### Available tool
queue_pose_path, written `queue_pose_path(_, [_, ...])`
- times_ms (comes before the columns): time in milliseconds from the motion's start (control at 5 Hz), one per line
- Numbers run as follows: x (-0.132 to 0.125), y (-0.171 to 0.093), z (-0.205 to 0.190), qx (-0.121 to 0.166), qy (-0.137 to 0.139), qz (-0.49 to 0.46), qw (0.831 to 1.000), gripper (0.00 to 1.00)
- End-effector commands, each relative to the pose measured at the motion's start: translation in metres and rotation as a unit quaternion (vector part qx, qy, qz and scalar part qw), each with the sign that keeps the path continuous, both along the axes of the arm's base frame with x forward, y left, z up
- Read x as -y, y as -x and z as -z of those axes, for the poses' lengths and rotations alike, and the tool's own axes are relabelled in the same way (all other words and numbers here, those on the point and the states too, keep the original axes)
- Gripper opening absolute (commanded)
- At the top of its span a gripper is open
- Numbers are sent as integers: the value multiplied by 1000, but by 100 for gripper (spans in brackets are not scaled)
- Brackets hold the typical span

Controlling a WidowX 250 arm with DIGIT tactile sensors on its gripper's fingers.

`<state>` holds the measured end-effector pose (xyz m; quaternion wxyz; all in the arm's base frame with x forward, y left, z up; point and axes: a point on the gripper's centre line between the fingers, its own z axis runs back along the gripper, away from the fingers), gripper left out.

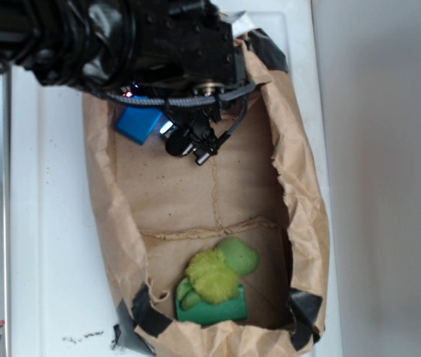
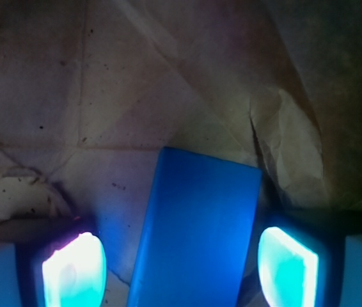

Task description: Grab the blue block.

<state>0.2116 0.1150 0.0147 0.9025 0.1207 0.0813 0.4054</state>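
While my pincer [image 2: 181, 268] stands wide, its left fingertip [image 2: 73, 272] and right fingertip [image 2: 288, 267] flank the blue block [image 2: 197, 230], untouched, lying flat on the paper bag [image 2: 136, 96] floor between them.

Layout inside the paper bag [image 1: 300, 186]

We see the block [image 1: 137, 123] at its top-left corner, plush [image 1: 212, 275] on another block [image 1: 218, 309] near the bottom edge.

White table [image 1: 54, 223], open brown paper bag [image 1: 303, 216] lying on it, black tape [image 1: 147, 309] at corners
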Motion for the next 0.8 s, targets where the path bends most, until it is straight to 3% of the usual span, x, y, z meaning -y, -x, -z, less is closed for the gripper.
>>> queue_pose_path(0, [-6,2,-3,12,8,1,1000,0])
queue_pose_path(200, [-6,0,-6,46,-5,2,999,0])
queue_pose_path(600, [-6,-4,-13,77,-17,-3,997,0])
